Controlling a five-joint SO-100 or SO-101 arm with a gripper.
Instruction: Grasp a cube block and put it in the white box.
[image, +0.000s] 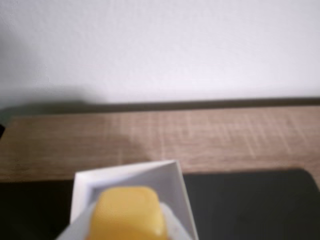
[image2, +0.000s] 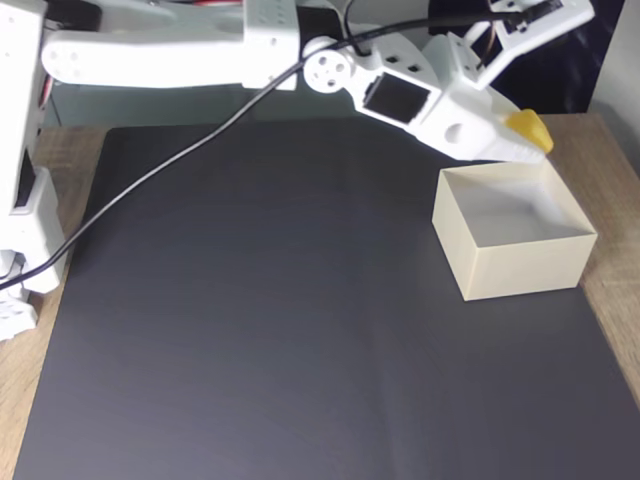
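Black matting (image2: 280, 330) covers the wooden counter (image2: 610, 290). Over it in the fixed view, the white arm's gripper (image2: 528, 138) clasps the yellow cube block (image2: 530, 128), held above the far rim of the white box (image2: 520, 265) at right.

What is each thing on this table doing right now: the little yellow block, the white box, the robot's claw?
cube block: held in the gripper, lifted off the table, above the far edge of the box.
white box: upright on the black mat, no lid, nothing seen inside.
gripper: shut on the cube block, reaching over the box.
black mat: lying flat on the wooden table.
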